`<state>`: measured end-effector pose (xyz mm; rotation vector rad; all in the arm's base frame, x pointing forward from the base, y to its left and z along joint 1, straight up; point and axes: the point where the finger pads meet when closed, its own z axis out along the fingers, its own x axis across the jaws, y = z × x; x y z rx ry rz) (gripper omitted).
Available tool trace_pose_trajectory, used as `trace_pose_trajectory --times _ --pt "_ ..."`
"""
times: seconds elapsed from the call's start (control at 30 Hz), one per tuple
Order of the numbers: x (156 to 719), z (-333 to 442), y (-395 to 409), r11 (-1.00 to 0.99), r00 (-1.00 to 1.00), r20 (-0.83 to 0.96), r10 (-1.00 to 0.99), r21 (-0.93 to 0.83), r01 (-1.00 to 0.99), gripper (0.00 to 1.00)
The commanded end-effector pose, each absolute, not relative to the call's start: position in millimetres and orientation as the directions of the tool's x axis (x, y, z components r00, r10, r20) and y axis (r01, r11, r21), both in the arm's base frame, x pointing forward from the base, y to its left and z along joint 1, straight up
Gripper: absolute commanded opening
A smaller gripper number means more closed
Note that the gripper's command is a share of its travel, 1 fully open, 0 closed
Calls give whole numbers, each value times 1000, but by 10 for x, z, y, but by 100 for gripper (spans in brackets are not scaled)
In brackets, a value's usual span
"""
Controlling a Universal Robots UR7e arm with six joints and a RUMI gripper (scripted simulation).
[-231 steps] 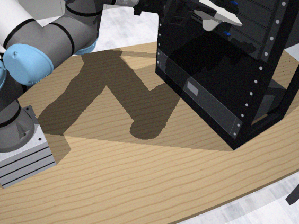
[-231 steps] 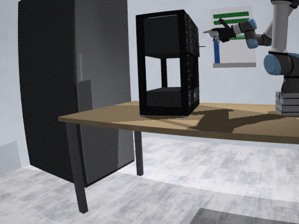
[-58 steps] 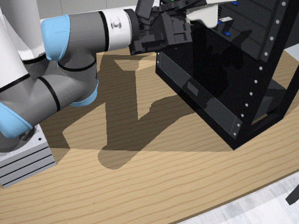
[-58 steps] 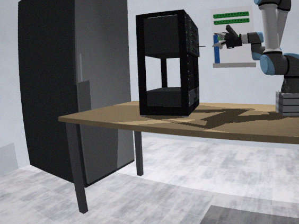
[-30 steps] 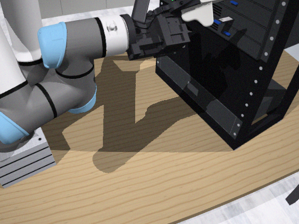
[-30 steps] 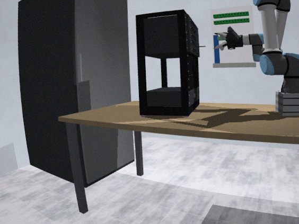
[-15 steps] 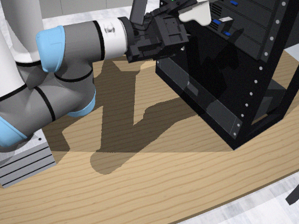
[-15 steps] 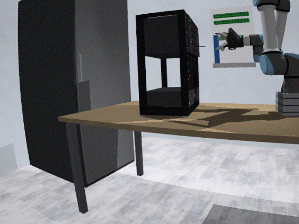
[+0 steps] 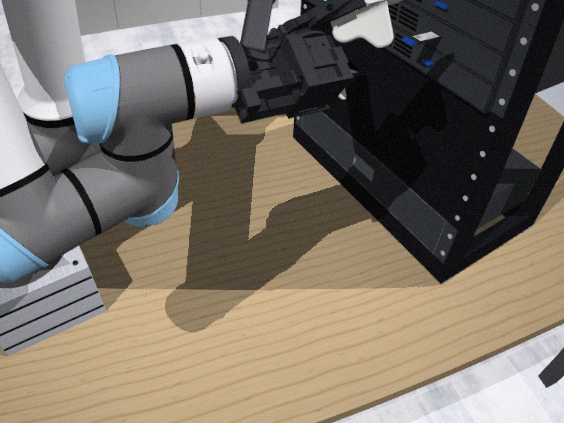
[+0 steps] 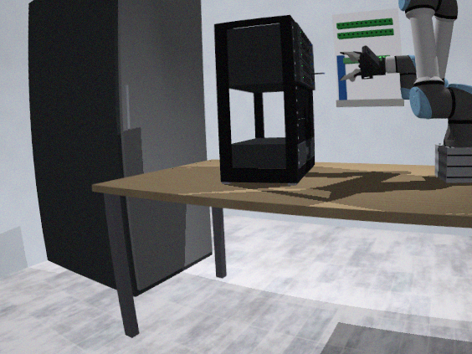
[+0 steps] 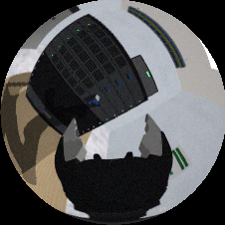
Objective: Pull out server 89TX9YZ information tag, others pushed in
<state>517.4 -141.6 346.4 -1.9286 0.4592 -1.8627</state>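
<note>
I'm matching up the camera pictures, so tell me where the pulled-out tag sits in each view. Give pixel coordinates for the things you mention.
Top: upper right, beyond the gripper (image 9: 362, 46) (image 10: 349, 65) (image 11: 111, 116).
Exterior: just above centre, right of it, a thin sliver (image 10: 319, 73).
Wrist: left of centre, a pale patch (image 11: 97, 98).
Shared landmark: the black rack (image 9: 370, 203) (image 10: 289, 135) (image 11: 140, 103).
</note>
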Motion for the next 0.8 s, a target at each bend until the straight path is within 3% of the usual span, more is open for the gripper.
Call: trace_pose_trajectory --times 0.0,0.77 --pt "5156 3450 -1408 -872 48 874 -484 -486 58 100" --pt "5091 3390 -1378 -915 43 918 -393 -396 81 100"
